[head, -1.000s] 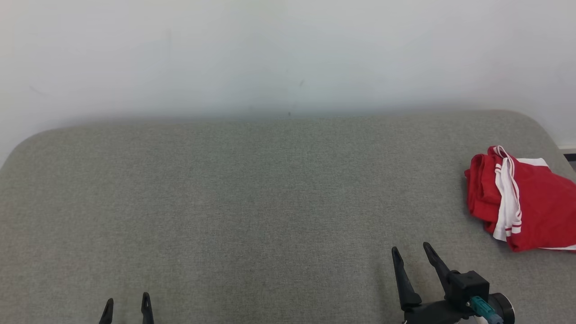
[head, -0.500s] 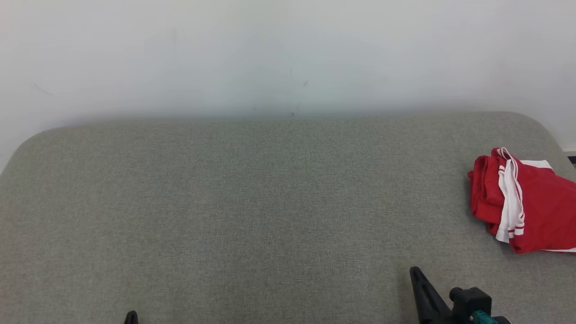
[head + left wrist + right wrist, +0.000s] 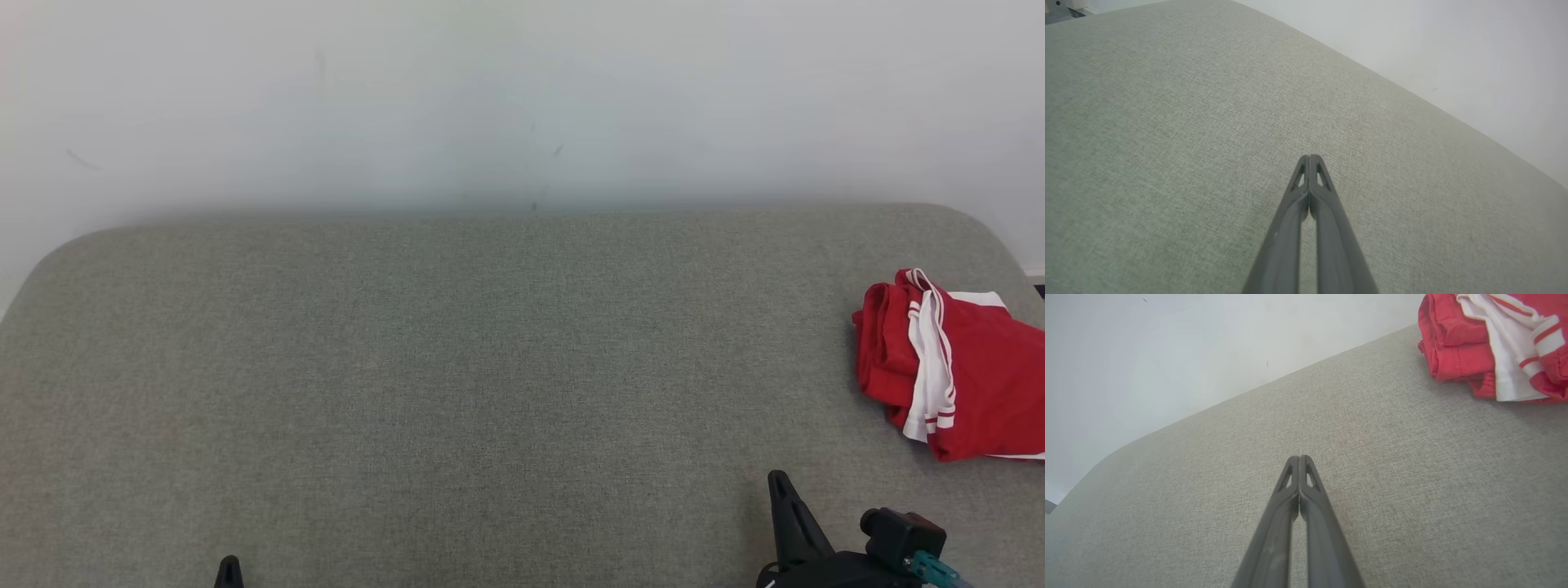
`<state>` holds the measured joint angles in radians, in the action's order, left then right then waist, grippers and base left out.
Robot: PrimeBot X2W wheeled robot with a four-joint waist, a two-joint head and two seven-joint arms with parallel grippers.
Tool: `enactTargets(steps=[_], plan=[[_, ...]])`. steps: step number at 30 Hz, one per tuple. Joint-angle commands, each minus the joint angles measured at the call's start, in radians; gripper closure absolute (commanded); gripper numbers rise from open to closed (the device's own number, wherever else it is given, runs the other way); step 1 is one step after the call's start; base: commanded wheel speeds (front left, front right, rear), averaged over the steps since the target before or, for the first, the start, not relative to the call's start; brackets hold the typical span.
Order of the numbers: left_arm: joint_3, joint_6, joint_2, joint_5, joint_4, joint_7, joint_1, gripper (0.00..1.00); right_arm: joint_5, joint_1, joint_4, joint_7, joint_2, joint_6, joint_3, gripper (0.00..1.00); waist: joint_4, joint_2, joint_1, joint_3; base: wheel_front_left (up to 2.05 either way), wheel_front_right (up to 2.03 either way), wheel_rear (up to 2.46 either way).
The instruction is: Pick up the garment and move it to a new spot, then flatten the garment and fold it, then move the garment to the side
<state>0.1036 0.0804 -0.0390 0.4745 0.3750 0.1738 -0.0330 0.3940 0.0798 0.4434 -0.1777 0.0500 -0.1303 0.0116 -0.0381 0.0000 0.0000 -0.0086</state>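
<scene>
The garment (image 3: 951, 367) is red with white striped trim and lies folded in a heap at the right edge of the grey-green padded surface (image 3: 490, 367). In the right wrist view the garment (image 3: 1498, 347) sits at the upper right. My right gripper (image 3: 780, 483) is near the front edge, left of and nearer than the garment, apart from it; its fingers are pressed together, shut on nothing (image 3: 1299, 458). My left gripper (image 3: 229, 565) peeks in at the lower left, far from the garment. It is shut too, tips touching, empty (image 3: 1309, 157).
A plain white wall (image 3: 522, 98) rises behind the padded surface. The surface has rounded far corners. Its wide middle and left stretch is bare fabric.
Both grippers have shut from open. Both have pulled back toward the bottom edge of the head view. The camera has shifted slightly; the garment lies as before.
</scene>
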Motion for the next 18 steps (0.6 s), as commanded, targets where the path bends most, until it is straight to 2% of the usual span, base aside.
enactTargets(steps=[1, 18], plan=[[0.001, 0.005, -0.005, 0.039, -0.02, -0.007, 0.029, 1.0, 0.043, 0.019, -0.022, 0.007, 0.0, 0.0, -0.005, 1.0, 0.0, 0.0, 0.0, 0.0, 0.0, 0.0, 0.0], [0.003, 0.016, -0.007, 0.299, -0.048, -0.072, 0.057, 1.0, 0.32, 0.023, -0.066, 0.073, 0.0, 0.0, -0.034, 1.0, 0.006, 0.0, 0.0, 0.002, 0.0, 0.0, 0.0]])
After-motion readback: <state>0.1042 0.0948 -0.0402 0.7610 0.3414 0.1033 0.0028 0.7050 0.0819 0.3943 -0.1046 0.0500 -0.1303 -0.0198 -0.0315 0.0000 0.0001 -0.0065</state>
